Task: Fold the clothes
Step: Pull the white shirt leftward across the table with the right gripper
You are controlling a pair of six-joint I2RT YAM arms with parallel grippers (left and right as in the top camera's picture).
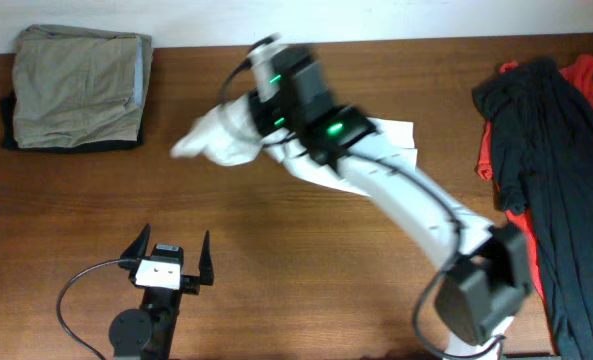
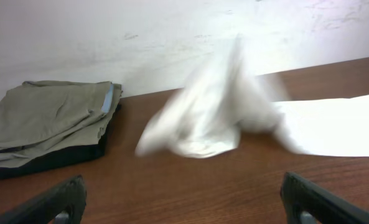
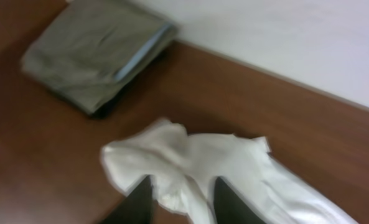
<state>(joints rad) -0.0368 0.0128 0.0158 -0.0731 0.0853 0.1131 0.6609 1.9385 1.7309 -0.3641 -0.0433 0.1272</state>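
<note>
right end effector (image 3: 183, 182): just released white garment (image 1: 221, 140), cloth trailing rightward | left end effector (image 1: 174, 238): spread wide, well apart, near desk (image 1: 306, 270) edge

Robot lab setup: wooden table (image 1: 306, 250) against a bare white wall (image 2: 172, 25)

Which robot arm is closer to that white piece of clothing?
Right. Its gripper is above the white garment, with nothing between its jaws. The left gripper sits open, well short of it, touching nothing.
</note>
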